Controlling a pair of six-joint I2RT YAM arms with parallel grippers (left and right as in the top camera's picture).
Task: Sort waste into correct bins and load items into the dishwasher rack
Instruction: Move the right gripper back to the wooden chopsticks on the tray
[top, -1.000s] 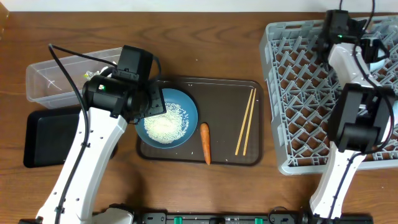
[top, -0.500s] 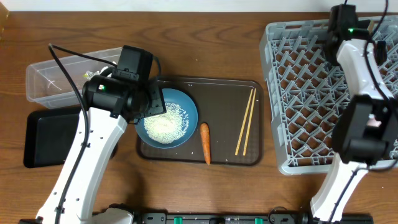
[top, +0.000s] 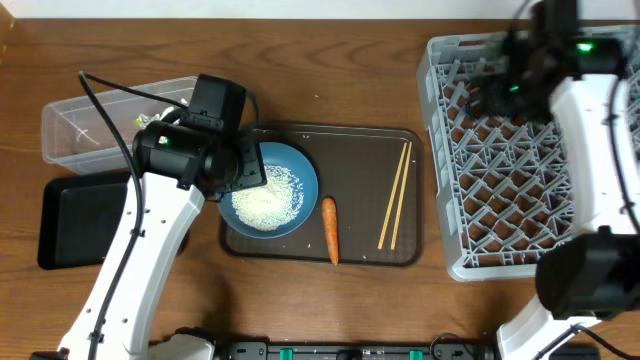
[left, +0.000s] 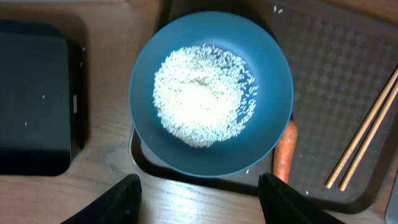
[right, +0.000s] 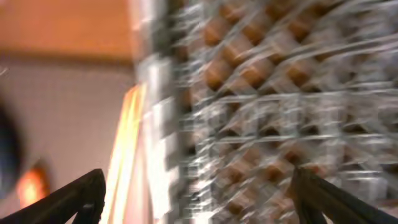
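The grey rack (top: 485, 190) lies under the right gripper (right: 196, 186), whose jaws are spread wide and empty in a blurred view. The brown serving tray (top: 365, 160) lies below the left gripper (left: 199, 190), jaws apart, holding nothing, directly above the blue bowl (left: 211, 31) of rice (left: 199, 93). A black tray (left: 34, 99) lies to its left, chopsticks (left: 364, 140) and a carrot (left: 285, 152) to its right.

My left fingers (left: 118, 202) stand wide apart with bare desk (left: 186, 199) between them. Just ahead, the blue bowl (left: 267, 56) spans the gap, and the carrot (left: 285, 155) lies close ahead of the right-hand one. Below my right fingers (right: 78, 199), blurred rack (right: 261, 112) pegs crowd the way.
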